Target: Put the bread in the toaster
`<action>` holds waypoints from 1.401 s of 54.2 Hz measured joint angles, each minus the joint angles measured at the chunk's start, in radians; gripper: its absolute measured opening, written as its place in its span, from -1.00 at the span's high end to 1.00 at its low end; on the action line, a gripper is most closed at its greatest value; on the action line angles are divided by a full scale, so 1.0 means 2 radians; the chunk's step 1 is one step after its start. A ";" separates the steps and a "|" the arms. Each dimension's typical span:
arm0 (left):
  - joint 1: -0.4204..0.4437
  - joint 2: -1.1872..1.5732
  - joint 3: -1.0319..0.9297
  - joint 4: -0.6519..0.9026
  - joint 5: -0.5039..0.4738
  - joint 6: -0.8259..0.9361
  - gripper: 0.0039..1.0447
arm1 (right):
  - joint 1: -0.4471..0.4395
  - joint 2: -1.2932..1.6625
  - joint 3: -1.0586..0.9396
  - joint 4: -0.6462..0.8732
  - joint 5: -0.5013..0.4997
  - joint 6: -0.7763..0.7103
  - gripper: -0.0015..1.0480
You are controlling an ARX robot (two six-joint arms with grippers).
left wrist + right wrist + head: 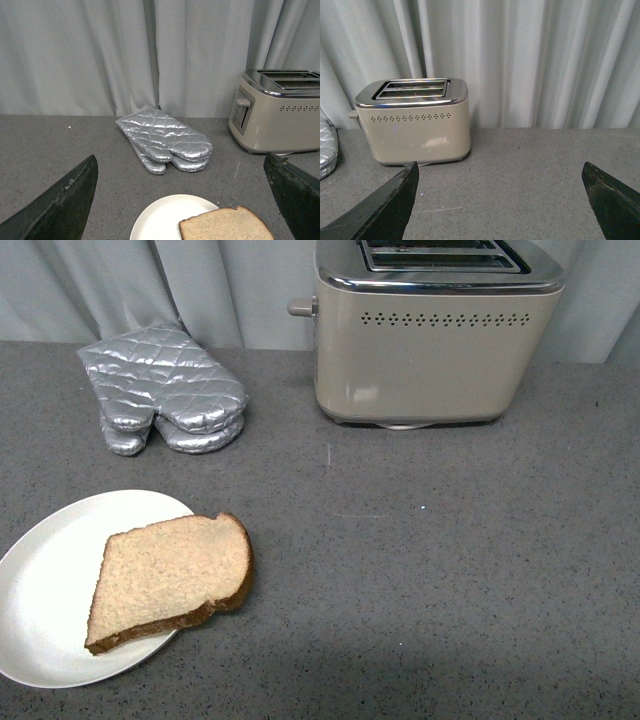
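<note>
The bread, a tan slice with a dark crust, lies flat on a white plate at the front left, its right edge hanging over the rim. The cream toaster with a chrome top and two empty slots stands at the back centre-right, its lever knob on the left side. Neither gripper shows in the front view. My left gripper is open and empty, behind the bread with the toaster off to the right. My right gripper is open and empty over bare counter, facing the toaster.
A pair of silver quilted oven mitts lies at the back left, left of the toaster, also in the left wrist view. A grey curtain hangs behind the grey speckled counter.
</note>
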 joint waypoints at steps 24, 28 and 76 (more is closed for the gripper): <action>0.000 0.000 0.000 0.000 0.000 0.000 -0.88 | 0.000 0.000 0.000 0.000 0.000 0.000 -0.81; 0.000 0.000 0.000 0.000 0.000 0.000 -0.88 | 0.000 0.000 0.000 0.000 0.000 0.000 -0.81; 0.052 0.669 0.184 0.069 -0.004 -0.187 -0.88 | 0.000 0.000 0.000 0.000 0.000 0.000 -0.81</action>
